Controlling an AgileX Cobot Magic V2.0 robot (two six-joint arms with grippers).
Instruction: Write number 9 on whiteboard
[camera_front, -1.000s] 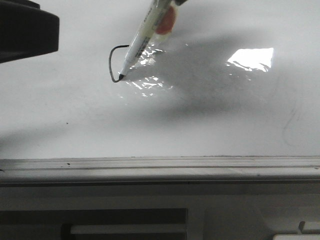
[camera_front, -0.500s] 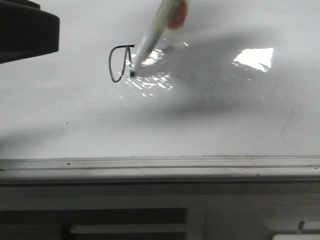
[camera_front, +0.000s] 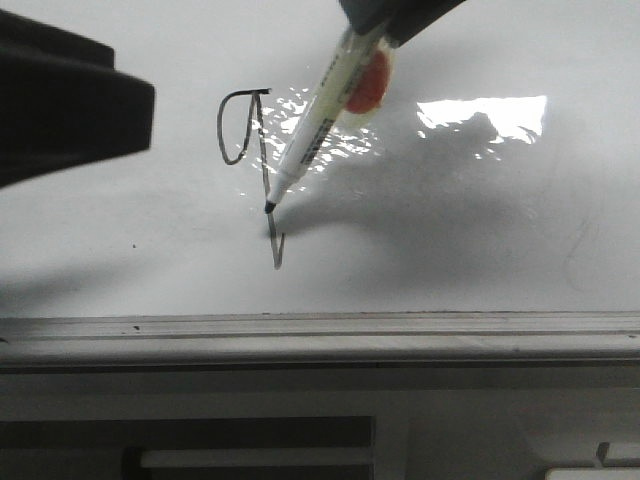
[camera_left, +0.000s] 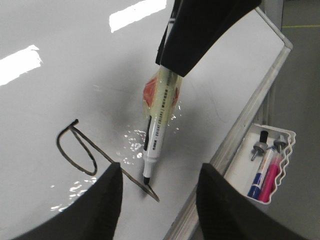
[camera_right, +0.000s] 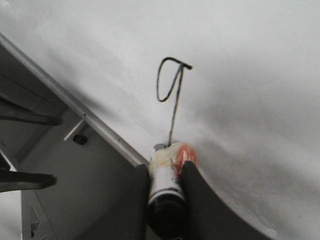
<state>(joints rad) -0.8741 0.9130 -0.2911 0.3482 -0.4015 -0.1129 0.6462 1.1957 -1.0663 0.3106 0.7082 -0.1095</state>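
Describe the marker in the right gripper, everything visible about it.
The marker has a slim white barrel with dark print, a dark tip and yellowish tape with an orange patch near its upper end. The right gripper clamps that end. It leans steeply, tip down just off the whiteboard, along the stem of the number 9, above its hook.

I see the number 9 (camera_front: 252, 160) has grown — a second ago only an open curve, now a closed loop with a long stem and small hook. The marker (camera_front: 318, 125) has moved down the whiteboard (camera_front: 450, 250); the left end effector (camera_front: 70, 105) looms larger.
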